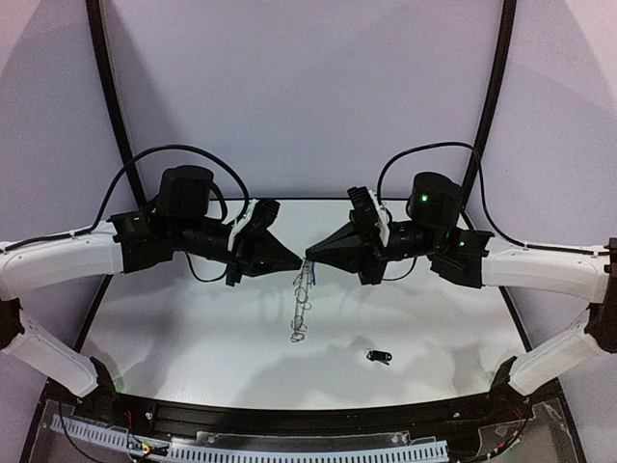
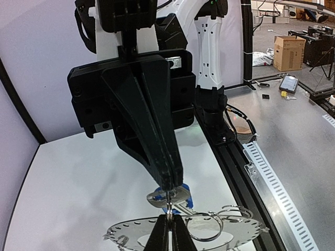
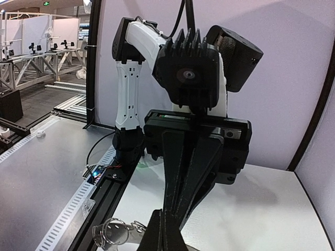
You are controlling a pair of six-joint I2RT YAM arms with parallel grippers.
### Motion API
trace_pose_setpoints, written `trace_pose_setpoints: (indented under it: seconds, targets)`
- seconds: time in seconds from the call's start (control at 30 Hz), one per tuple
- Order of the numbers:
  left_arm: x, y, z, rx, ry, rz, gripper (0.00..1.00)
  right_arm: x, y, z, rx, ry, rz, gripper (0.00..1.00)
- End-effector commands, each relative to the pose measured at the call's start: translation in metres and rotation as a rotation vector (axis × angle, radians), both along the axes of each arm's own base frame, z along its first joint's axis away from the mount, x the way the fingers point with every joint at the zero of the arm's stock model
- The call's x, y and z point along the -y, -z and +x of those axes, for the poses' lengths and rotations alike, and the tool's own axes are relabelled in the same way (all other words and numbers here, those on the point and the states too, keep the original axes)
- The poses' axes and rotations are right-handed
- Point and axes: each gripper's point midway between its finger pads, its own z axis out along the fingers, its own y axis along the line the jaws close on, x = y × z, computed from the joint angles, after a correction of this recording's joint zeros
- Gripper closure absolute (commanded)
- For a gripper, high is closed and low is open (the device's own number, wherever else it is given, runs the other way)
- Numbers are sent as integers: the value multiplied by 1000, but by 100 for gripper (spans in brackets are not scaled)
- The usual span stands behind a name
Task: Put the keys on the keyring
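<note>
Above the bench [image 1: 193, 328], left claw [image 1: 299, 259] clenched on the grey keyring [image 2: 121, 230] (hanging edge-on, wire loops fringing it); right claw [image 1: 308, 257] clenched on blue-headed key [image 2: 184, 199]; black-headed key [image 1: 378, 356] lies below.

One keyring [image 2: 123, 230], one blue key [image 2: 186, 200], one black key [image 1: 378, 356] — seemingly

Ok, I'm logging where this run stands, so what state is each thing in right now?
left gripper: shut, pinching the keyring's edge.
right gripper: shut, apparently gripping the blue key.
keyring: lifted, hanging edge-on below the gripper tips.
blue key: held up at the keyring; whether it is threaded cannot be told.
black key: lying loose on the table, untouched.
</note>
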Motion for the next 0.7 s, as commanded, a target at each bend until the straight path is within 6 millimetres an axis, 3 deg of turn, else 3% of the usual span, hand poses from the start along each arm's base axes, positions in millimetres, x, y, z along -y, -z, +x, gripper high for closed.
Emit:
trace_pose_setpoints:
  seconds: [0.0, 0.67]
  targets:
    - [-7, -14, -8, 32, 18, -37, 99, -1, -7, 0, 13, 22, 27, 100]
    - [-11, -17, -22, 31, 85, -43, 99, 0, -9, 5, 1, 61, 41, 100]
